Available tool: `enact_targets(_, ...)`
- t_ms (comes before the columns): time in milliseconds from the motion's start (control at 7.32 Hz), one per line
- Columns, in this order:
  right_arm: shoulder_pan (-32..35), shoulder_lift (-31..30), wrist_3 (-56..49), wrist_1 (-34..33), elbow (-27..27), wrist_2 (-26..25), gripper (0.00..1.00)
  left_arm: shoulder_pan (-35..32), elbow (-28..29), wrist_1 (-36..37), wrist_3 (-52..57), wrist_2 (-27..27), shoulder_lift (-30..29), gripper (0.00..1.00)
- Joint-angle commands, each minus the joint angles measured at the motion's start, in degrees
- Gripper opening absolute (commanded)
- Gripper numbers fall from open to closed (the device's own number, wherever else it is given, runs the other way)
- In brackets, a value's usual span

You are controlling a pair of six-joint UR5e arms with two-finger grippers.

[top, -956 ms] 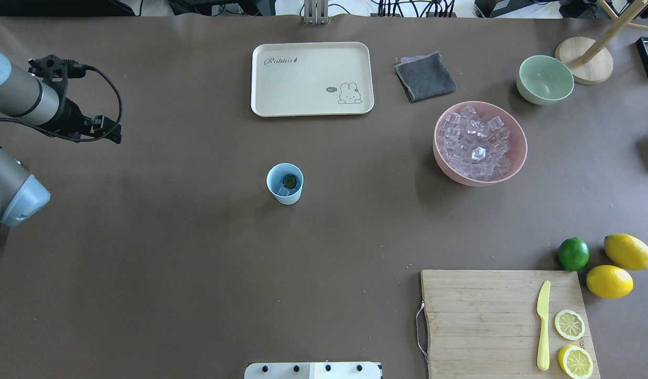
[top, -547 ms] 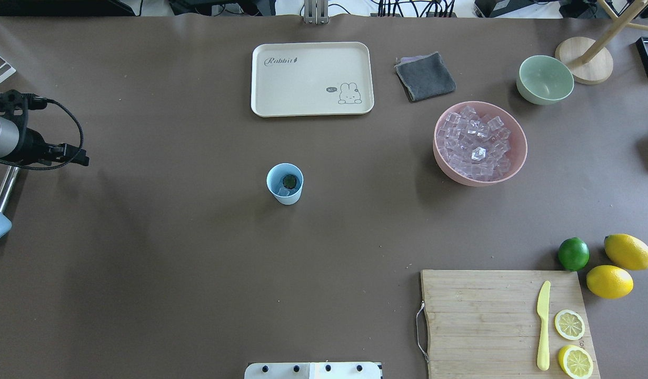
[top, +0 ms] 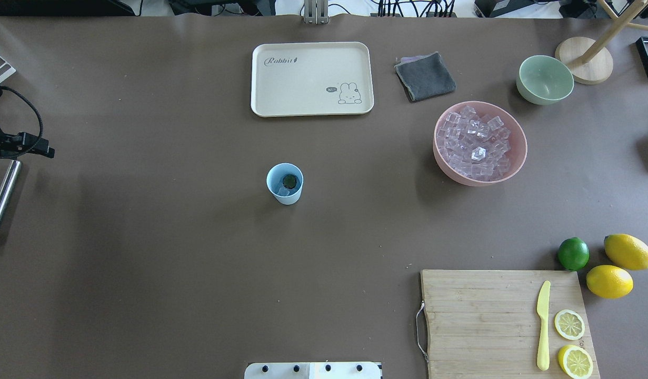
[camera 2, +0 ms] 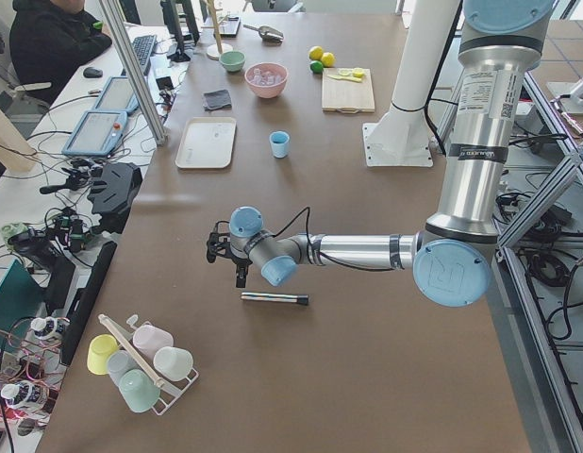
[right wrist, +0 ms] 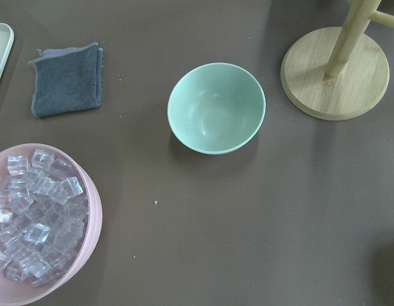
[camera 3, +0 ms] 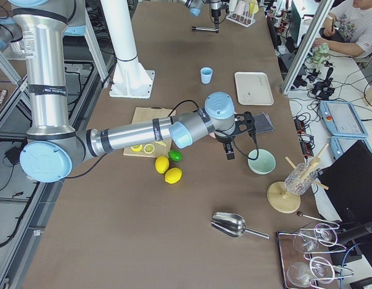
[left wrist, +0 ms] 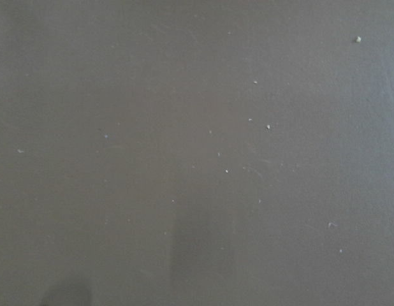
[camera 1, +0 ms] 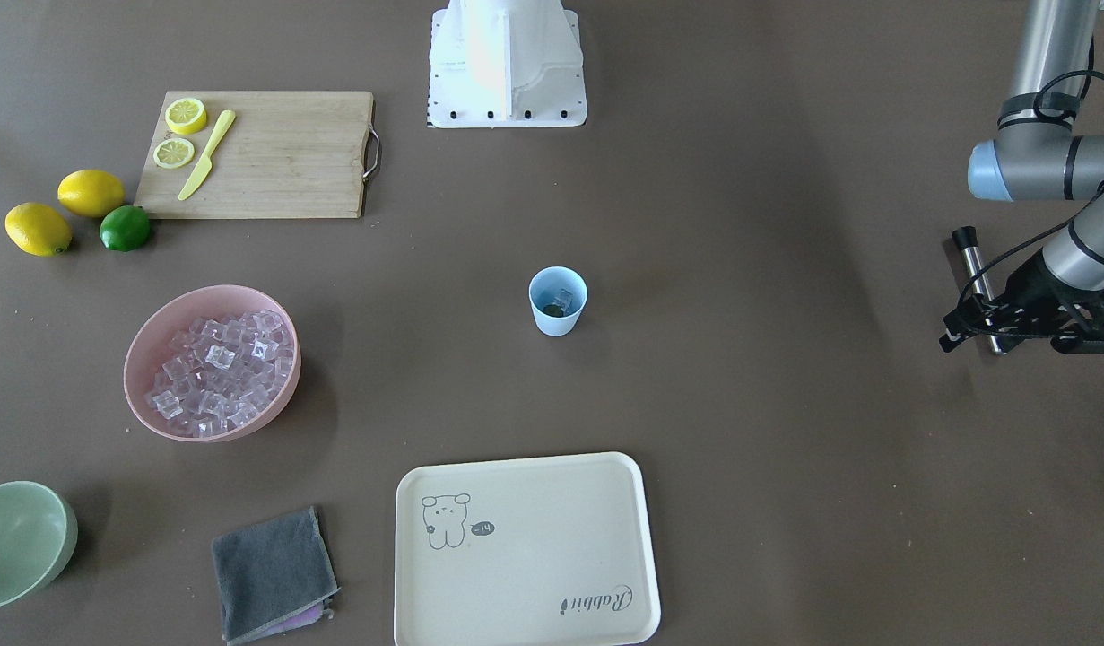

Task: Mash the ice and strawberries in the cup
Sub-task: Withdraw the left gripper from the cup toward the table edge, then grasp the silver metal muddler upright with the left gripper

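Observation:
The light-blue cup (top: 285,183) (camera 1: 558,301) stands upright near the middle of the table. Inside it lie one clear ice cube (camera 1: 565,299) and a small dark berry with a green top, the strawberry (top: 289,181). More ice (top: 476,142) (right wrist: 31,223) fills the pink bowl (top: 519,138). My left gripper (camera 1: 1085,327) (camera 2: 225,253) hovers low at the table's left end, far from the cup, beside a metal rod (top: 2,195) (camera 1: 977,287) lying flat. That gripper is open. My right gripper (camera 3: 231,147) hangs above the green bowl area, and it is open.
A cream tray (top: 312,79) and a grey cloth (top: 425,76) lie at the far side. A green bowl (top: 545,79) and a wooden stand (top: 584,60) sit far right. A cutting board (top: 481,321) holds a yellow knife and lemon slices, with a lime (top: 573,253) and lemons beside it.
My left arm has drawn back toward the left edge, almost leaving the overhead view. That uncovers the metal rod on the table. The cup and its contents have not moved.

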Motion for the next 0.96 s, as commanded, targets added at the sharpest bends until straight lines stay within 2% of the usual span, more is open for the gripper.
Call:
enact_targets(0,0.06,-0.37,0.14,0.05,0.36,-0.09,0.98,-0.26,0.06,-0.46,1.57,-0.1,2.81,0.98)
enact_targets(547,-0.02,-2.81,0.14,0.83,2.63,-1.06,0.98,0.26,1.11,-0.81,1.83,0.25,4.23,0.98)
enact_targets(820,-0.02,-3.61,0.23,0.93,3.51,-1.06,0.98,0.35,0.76,-0.9,1.83,2.09,4.49,0.97)
